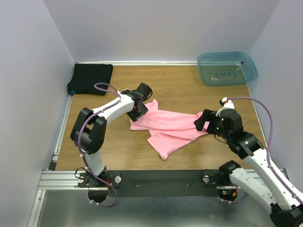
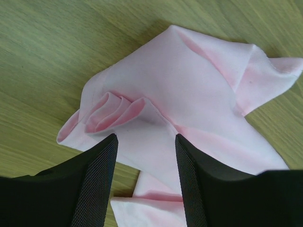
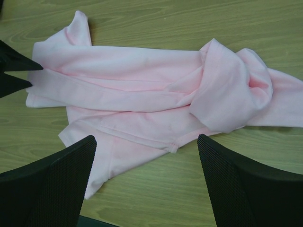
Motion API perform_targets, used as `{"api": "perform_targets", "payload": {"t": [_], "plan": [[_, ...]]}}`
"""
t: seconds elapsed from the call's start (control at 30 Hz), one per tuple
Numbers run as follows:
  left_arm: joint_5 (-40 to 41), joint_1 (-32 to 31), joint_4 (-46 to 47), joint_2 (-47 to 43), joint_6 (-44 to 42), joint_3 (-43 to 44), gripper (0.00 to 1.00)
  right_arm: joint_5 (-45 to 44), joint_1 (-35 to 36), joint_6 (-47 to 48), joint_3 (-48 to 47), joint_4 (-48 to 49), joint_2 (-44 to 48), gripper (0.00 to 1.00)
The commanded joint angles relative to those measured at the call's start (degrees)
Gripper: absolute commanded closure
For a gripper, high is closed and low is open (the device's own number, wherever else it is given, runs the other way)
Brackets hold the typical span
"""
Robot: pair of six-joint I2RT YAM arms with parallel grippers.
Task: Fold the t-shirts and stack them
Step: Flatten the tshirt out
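Note:
The pink t-shirt (image 1: 168, 126) lies crumpled in the middle of the wooden table, with folds bunched toward both ends. The black t-shirt (image 1: 91, 78) lies folded in the far left corner. My left gripper (image 1: 138, 112) is open over the pink shirt's left end; in the left wrist view its jaws (image 2: 146, 142) stand apart just above the rumpled cloth (image 2: 189, 90). My right gripper (image 1: 202, 124) is open at the shirt's right end; in the right wrist view (image 3: 147, 146) the shirt (image 3: 142, 94) spreads beyond the jaws, and nothing is held.
A translucent blue-green plastic bin (image 1: 227, 68) stands at the far right corner. White walls close in the table on three sides. A metal rail (image 1: 61, 132) runs along the left edge.

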State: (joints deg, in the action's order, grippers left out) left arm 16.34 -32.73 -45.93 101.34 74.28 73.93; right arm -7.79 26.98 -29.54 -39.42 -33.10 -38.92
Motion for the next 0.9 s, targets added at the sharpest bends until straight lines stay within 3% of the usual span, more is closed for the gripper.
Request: {"api": "perform_targets", "payload": {"t": [0.0,0.37,0.87], "plan": [[3.8,0.2,-1.4,2.5,3.9,2.4,0.41,1.6,-0.1,0.0,0.9,-0.7,0.4,0.05],[4.3,2.1,-1.6,3.7,4.6,3.5,0.42,1.6,-0.1,1.7,0.7,-0.6,-0.5,0.05],[2.1,2.8,0.5,6.5,3.9,1.0,0.54,3.1,-0.1,2.5,0.9,-0.3,-2.1,0.05]]}}
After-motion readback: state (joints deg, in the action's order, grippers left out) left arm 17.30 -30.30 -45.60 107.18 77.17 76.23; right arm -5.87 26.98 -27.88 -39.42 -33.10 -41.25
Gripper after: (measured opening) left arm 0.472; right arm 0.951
